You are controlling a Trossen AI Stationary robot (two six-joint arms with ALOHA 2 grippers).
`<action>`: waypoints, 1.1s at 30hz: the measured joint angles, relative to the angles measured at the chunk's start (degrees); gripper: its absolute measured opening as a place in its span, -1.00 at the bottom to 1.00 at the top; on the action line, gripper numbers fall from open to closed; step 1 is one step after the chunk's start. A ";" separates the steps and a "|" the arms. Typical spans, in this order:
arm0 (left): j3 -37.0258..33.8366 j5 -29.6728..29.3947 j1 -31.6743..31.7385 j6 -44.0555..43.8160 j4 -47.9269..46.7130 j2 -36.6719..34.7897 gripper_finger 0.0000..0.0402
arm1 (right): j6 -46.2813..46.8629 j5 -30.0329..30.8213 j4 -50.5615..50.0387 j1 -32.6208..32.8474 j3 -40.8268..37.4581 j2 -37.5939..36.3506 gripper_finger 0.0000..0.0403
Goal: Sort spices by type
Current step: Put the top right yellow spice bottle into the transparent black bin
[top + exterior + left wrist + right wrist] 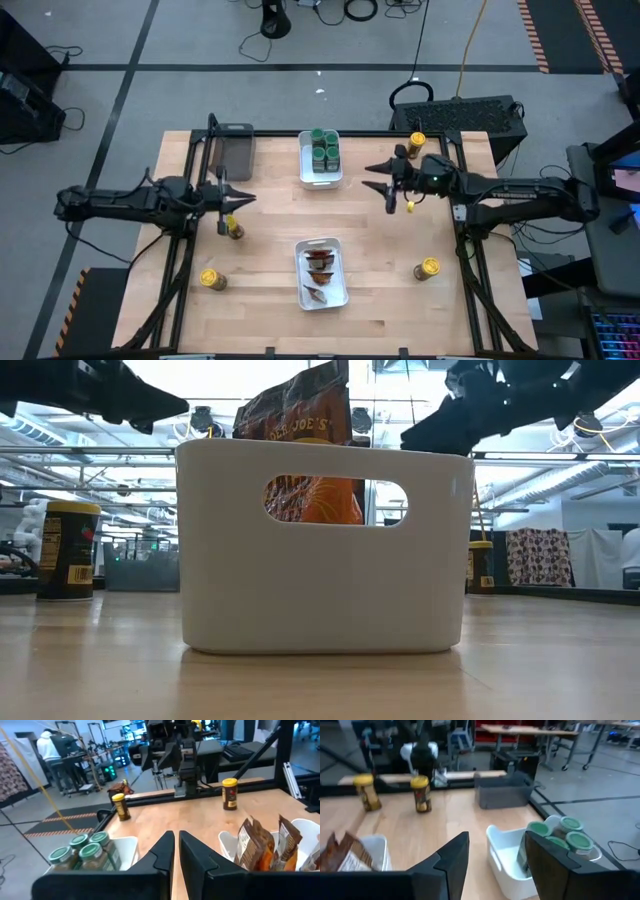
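Yellow-lidded jars stand upright on the table: one near the far right corner (417,140), one near the right edge (428,268), two at the left (234,229) (210,279). Green-lidded jars (323,148) stand in the far white bin (305,172). Brown-orange packets (320,268) stand in the near white bin (338,290). My left gripper (246,200) hovers shut and empty high above the table, pointing right. My right gripper (371,178) hangs open and empty beside the far bin's right side; the green jars (561,834) show past its fingers.
A dark grey tray (234,148) sits at the far left of the table. In the low view the near bin (320,590) fills the middle, with a jar (68,550) to its left. A person (52,750) stands in the room beyond. Bare wood lies between the bins.
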 joint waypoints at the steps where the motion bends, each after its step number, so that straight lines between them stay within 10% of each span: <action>1: 0.00 0.01 0.29 0.02 -0.91 -0.93 -0.84 | 0.56 0.00 -0.01 -0.33 0.00 -0.71 -0.14; 10: 0.02 -1.97 2.06 -3.31 -4.68 -7.51 -0.84 | 4.07 0.31 -6.33 -3.70 0.80 -6.00 -0.14; 19: 0.02 -5.32 3.28 -12.68 -4.48 -8.22 -0.84 | 5.72 1.46 -39.46 -7.47 16.00 -3.62 -0.14; 24: 0.02 -5.39 3.28 -14.85 -4.49 -8.22 -0.83 | 5.09 17.26 -60.82 -9.48 29.36 -0.26 -0.14; 33: 0.02 -5.49 3.26 -16.29 -4.49 -8.22 -0.46 | 1.95 15.11 -72.83 -23.02 39.99 8.69 -0.01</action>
